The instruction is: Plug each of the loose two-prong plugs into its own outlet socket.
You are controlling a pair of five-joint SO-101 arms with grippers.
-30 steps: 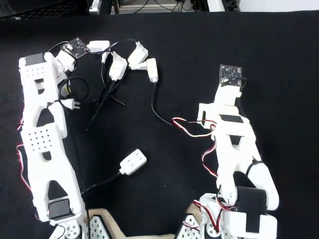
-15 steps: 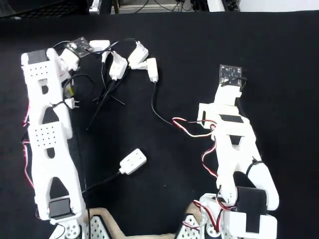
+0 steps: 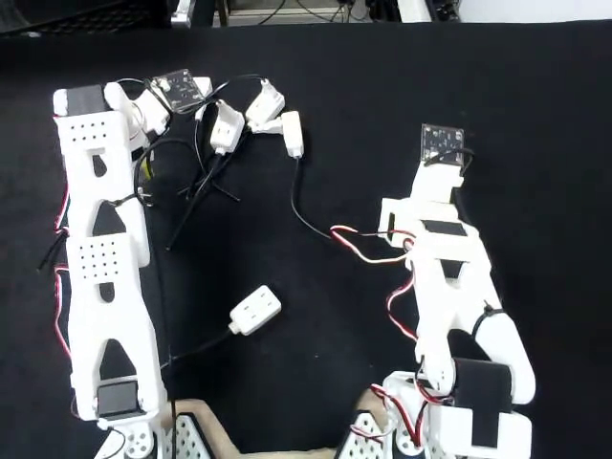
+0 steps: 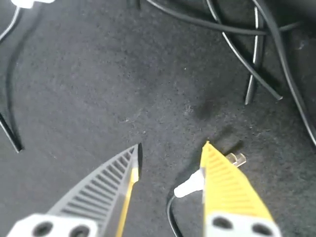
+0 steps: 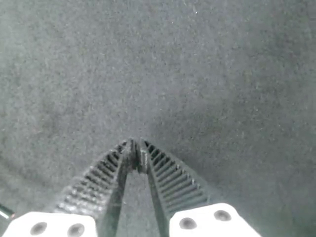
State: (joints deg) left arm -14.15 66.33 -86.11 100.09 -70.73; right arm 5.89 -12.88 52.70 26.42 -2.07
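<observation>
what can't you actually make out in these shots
- Left wrist view: the yellow finger of the left gripper covers the middle of the loose plug, so whether they touch is unclear.
- High view: the left arm hides most of that plug.
- High view: the plug cluster is too small to tell what is seated.
- High view: the wrist covers the right gripper.

White outlet socket [image 3: 255, 311] lies flat mid-counter [image 3: 535, 96], black cord attached. Small white plug [image 4: 188, 187] lies on its side, metal prongs bare. Four white cord ends [image 3: 227, 126] cluster farther back.
</observation>
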